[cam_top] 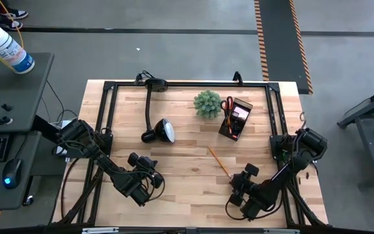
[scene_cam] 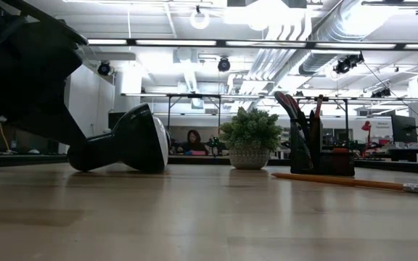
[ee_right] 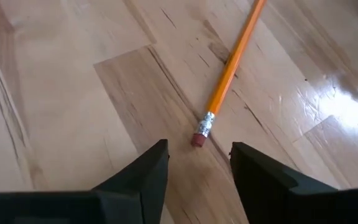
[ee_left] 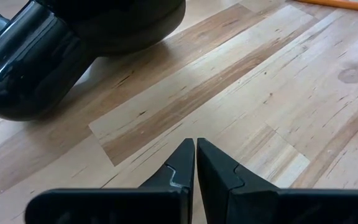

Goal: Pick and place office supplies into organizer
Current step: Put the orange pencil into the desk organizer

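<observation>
We've got the right gripper [ee_right: 197, 163] jaws spread just short of the pencil [ee_right: 229, 67] eraser, left gripper [ee_left: 195, 163] jaws pressed together.

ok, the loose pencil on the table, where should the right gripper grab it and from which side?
Probably on the orange shaft just past the metal band. The pencil lies flat on bare wood, eraser end toward the right gripper, whose fingers are already open. Come from above, fingers straddling the shaft across its length: it is thin and flat on the table, so a side approach would likely push or roll it.
</observation>
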You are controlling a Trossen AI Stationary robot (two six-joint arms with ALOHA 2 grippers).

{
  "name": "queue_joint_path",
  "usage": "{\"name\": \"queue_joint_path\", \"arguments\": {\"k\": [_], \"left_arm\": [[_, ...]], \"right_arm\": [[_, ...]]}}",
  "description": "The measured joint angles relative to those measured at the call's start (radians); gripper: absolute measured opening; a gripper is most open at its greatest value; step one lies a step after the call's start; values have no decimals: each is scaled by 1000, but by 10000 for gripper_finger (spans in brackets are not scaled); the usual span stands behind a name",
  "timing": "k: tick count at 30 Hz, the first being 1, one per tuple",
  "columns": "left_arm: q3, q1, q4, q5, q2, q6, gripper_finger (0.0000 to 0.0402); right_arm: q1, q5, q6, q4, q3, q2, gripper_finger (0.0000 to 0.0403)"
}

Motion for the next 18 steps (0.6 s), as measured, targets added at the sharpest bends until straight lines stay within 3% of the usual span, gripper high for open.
{"name": "queue_joint_path", "arguments": {"k": [6, 18], "left_arm": [[0, 0, 1, 0, 0, 0, 7], [0, 0, 12, 1, 0, 0, 8]], "right_arm": [[25, 27, 37, 163, -98, -5, 139], [47, 95, -29, 544, -264, -29, 142]]}}
